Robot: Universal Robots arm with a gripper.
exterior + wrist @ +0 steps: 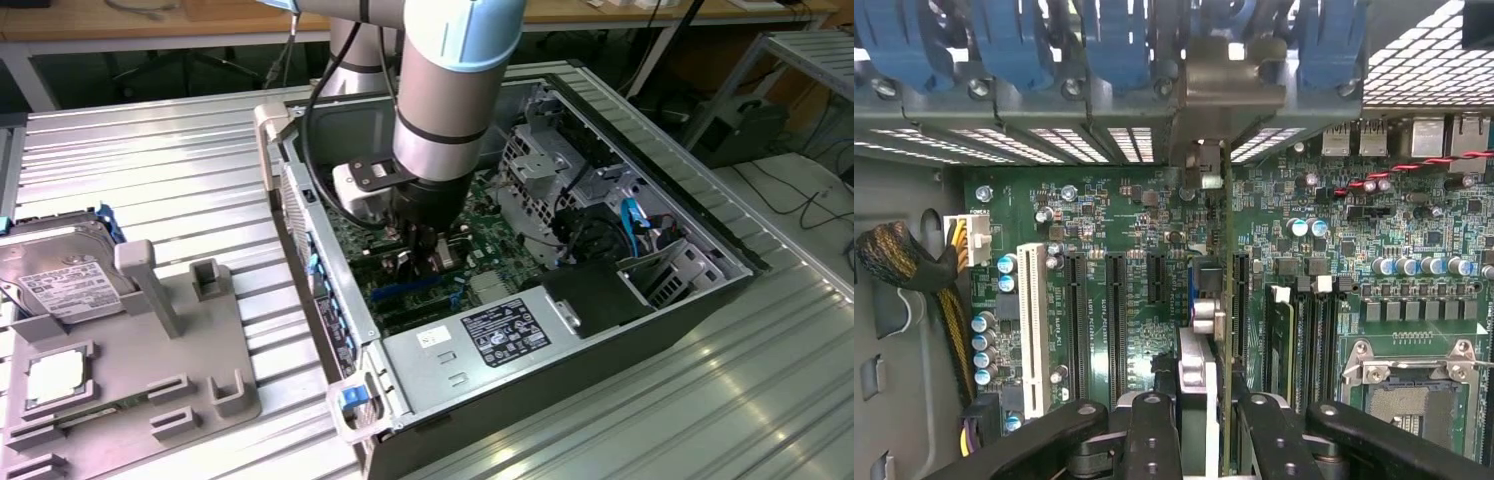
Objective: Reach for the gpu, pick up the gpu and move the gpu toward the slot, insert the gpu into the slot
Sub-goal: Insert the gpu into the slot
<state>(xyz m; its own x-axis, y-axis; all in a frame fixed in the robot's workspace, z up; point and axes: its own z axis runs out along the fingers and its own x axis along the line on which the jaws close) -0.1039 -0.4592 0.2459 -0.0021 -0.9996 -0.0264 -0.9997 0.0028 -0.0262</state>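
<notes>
Arm (447, 90) reaching steeply down into the open computer case (641, 300) that lies on its side on the ribbed metal bench (147, 160), its wrist buried among the boards near the middle of the green motherboard (501, 255). In the wrist view the tool (1204, 425) points straight at the motherboard, its black fingers (1154, 440) clenched on the gpu (1199, 380), which stands edge-on between them with its silvery bracket (1219, 85) up against the case's rear wall. The card sits over the blue slot (1206, 275), with black expansion slots on either side; whether it is fully seated cannot be told. Toward the exterior view's left a grey fixture tray (120, 390) holds a hard drive (60, 270) and a processor (56, 375).
</notes>
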